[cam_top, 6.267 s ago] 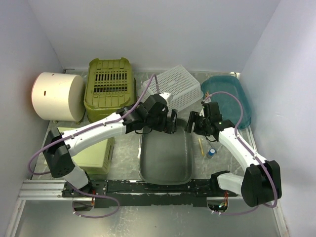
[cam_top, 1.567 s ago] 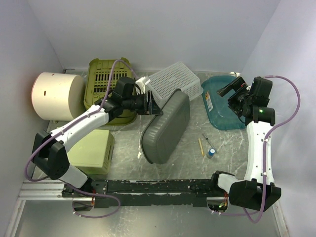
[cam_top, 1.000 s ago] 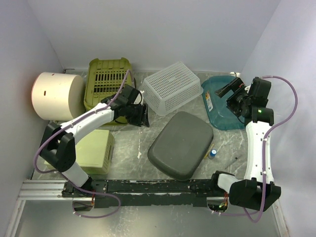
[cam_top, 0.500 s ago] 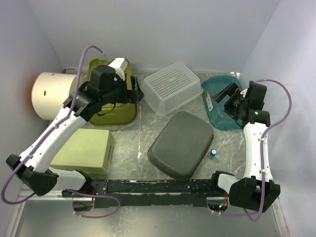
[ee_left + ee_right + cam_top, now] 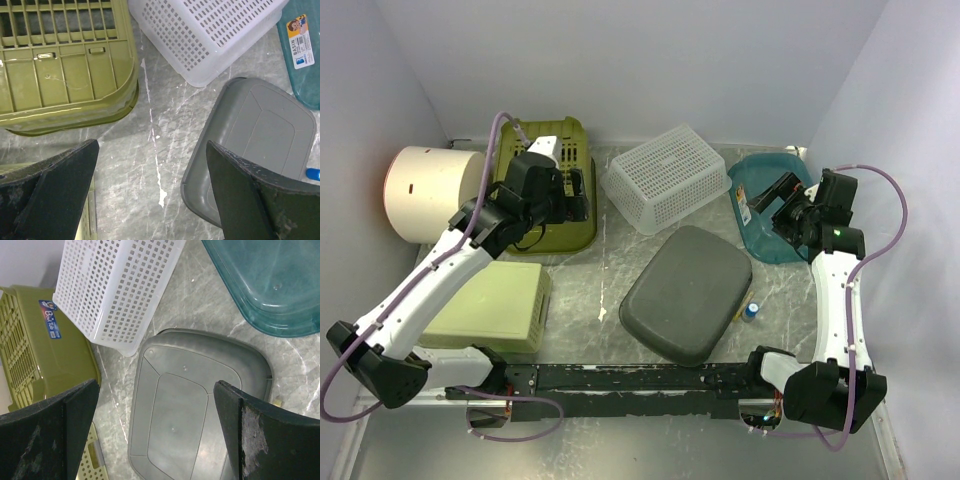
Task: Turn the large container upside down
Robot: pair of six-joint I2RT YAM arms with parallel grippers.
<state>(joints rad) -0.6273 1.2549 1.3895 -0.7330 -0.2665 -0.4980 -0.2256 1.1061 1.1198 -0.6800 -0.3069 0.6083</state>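
Top view: the large container [image 5: 686, 293], grey, lies base-up on the counter [image 5: 588, 285] near the middle, rim down and set at a slant. A white mesh basket [image 5: 665, 175] sits just beyond its far corner, and a small blue-capped item [image 5: 750, 310] sits just beside its right edge. The left hand [image 5: 580, 193] hangs over the near end of an olive slatted crate [image 5: 542, 140], well apart from the container. The right hand [image 5: 772, 197] hangs over a teal tub [image 5: 790, 168] at the far right, also apart from the container. A cream cylinder [image 5: 435, 195] stands at far left, with a pale green box [image 5: 485, 305] in front of it. Left wrist view: the left hand [image 5: 151, 145] is released, its dark fingers [image 5: 50, 195] spread wide with only bare marbled counter between them. The container's flat underside shows at lower right, the crate at upper left and the basket at the top. Right wrist view: the right hand [image 5: 155, 385] is likewise released and grasps nothing. The container's recessed base panel lies below the gap between its fingers. The basket and crate are to the left, and the tub is at upper right.
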